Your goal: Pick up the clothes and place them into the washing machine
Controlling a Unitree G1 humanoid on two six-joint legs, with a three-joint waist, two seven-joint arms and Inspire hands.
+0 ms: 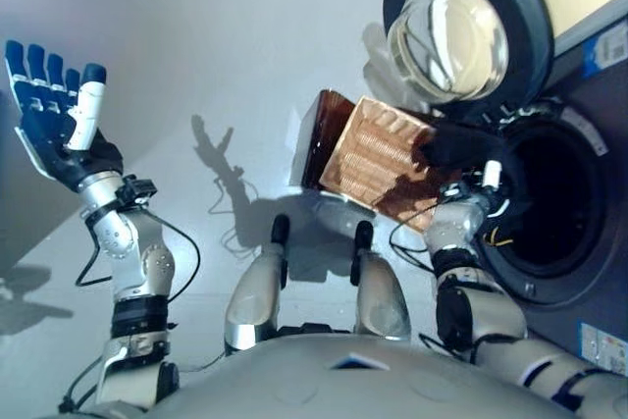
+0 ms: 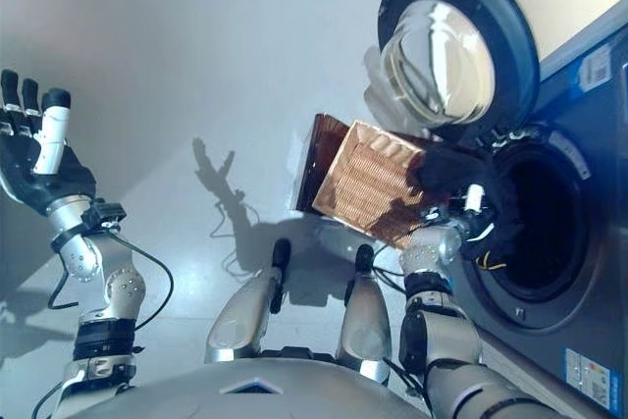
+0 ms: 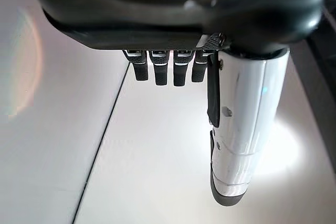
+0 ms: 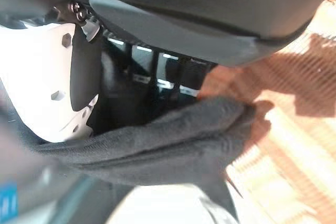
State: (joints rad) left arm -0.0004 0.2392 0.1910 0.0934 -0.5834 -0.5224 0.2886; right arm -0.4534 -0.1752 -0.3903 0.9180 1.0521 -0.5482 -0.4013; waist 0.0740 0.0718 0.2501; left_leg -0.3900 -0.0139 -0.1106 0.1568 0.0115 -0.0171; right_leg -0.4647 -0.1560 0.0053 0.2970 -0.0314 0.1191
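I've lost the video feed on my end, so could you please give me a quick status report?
Left hand open, raised, empty. Right hand closing on dark cloth, beside the brown basket, at the washing machine. Door open, drum mouth partly blocked by my right hand and the cloth.

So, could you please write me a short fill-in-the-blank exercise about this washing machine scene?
1. The washing machine's round door stands ____.
2. The right hand is closing on a ____ cloth.
3. The left hand, raised at the side, holds ____.
4. The basket by the drum is ____ in colour.

Missing words: open; dark; nothing; brown
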